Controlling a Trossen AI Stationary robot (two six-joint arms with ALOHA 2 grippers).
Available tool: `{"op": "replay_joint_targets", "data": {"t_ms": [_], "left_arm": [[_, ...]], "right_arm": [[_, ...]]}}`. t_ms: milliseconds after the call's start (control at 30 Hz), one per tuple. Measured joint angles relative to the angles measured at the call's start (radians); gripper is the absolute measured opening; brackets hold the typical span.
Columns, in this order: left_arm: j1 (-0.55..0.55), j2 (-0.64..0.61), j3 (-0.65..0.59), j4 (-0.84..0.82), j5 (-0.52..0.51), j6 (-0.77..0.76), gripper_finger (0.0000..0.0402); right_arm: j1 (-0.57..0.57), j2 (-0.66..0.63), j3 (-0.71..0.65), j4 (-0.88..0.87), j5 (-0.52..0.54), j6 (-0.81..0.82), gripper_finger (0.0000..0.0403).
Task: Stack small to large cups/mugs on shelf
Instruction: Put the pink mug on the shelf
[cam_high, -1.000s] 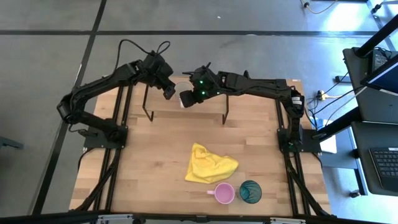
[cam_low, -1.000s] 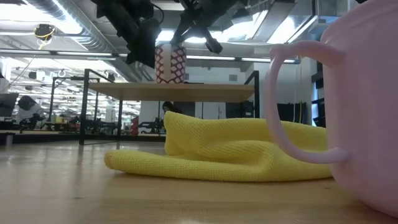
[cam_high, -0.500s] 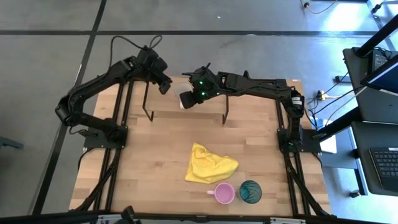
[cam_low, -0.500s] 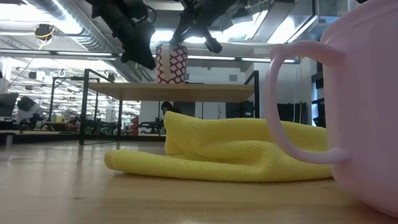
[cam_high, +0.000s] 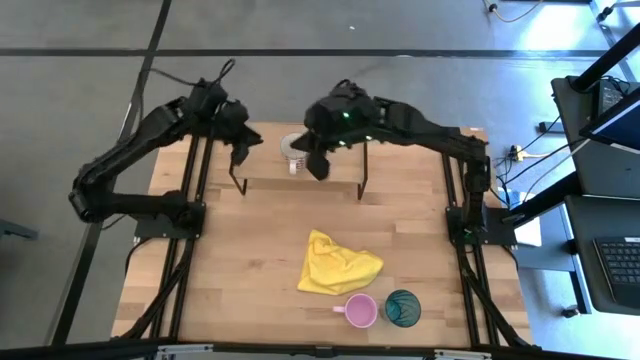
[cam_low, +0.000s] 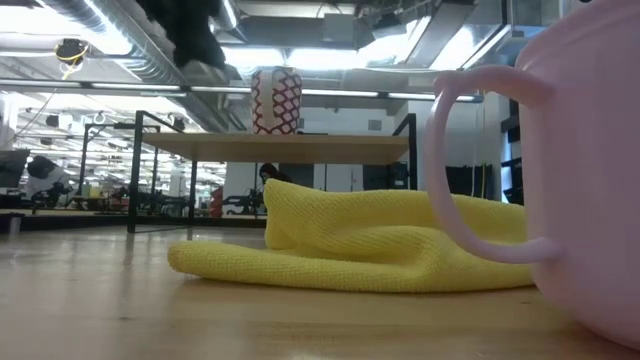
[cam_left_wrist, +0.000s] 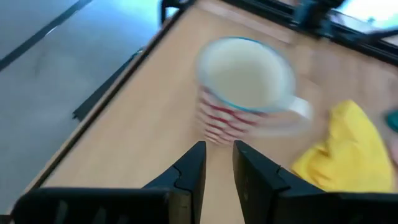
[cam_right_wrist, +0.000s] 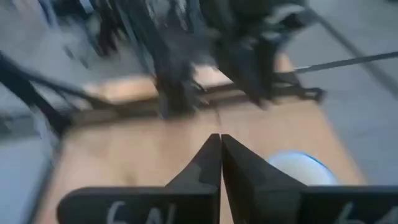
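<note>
The white patterned mug (cam_high: 292, 151) stands upright on its base on the shelf (cam_low: 300, 147), with its handle toward the table's near side; it also shows in the low view (cam_low: 275, 100) and the left wrist view (cam_left_wrist: 245, 87). My left gripper (cam_high: 243, 150) hovers left of the mug with its fingers a narrow gap apart, empty. My right gripper (cam_high: 318, 168) is shut and empty, just right of the mug and above it. The pink mug (cam_high: 360, 310) and the teal tumbler (cam_high: 403, 307) stand on the table near its front edge.
A crumpled yellow cloth (cam_high: 338, 264) lies on the table between the shelf and the two front vessels. The shelf's thin black legs (cam_high: 240, 180) stand on the far part of the table. In the low view the pink mug (cam_low: 590, 170) fills the right side.
My left gripper has drawn back from the white mug toward the table's left edge. My right gripper has lifted off the mug's rim, out of the low view. The mug stays upright on the shelf.
</note>
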Motion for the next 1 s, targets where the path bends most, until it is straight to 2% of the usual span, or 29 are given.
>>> {"op": "replay_joint_targets", "data": {"t_ms": [67, 133, 333, 533, 700, 1000], "left_arm": [[-0.046, -0.049, 0.0, -0.039, -0.009, 0.001, 0.0074], [-0.101, -0.094, 0.0, -0.084, -0.028, -0.004, 0.0074], [-0.275, -0.188, 0.0, -0.143, -0.134, -0.112, 0.0074], [-0.422, -0.2, 0.0, -0.135, -0.141, -0.243, 0.0074], [-0.589, -0.14, 0.0, -0.115, -0.15, -0.307, 0.0074], [-0.955, 0.034, -0.001, -0.035, -0.549, -0.486, 0.0074]], "right_arm": [[0.02, -0.005, 0.059, -0.127, 0.088, -0.075, 0.0014], [0.029, -0.051, 0.023, -0.194, 0.165, -0.093, 0.0014], [0.037, -0.131, 0.013, -0.442, 0.19, 0.063, 0.0014], [0.067, -0.16, 0.012, -0.554, 0.206, 0.101, 0.0014], [0.108, -0.165, 0.011, -0.736, 0.345, 0.143, 0.0014], [0.206, -0.241, 0.009, -0.737, 0.639, 0.2, 0.0014]]}}
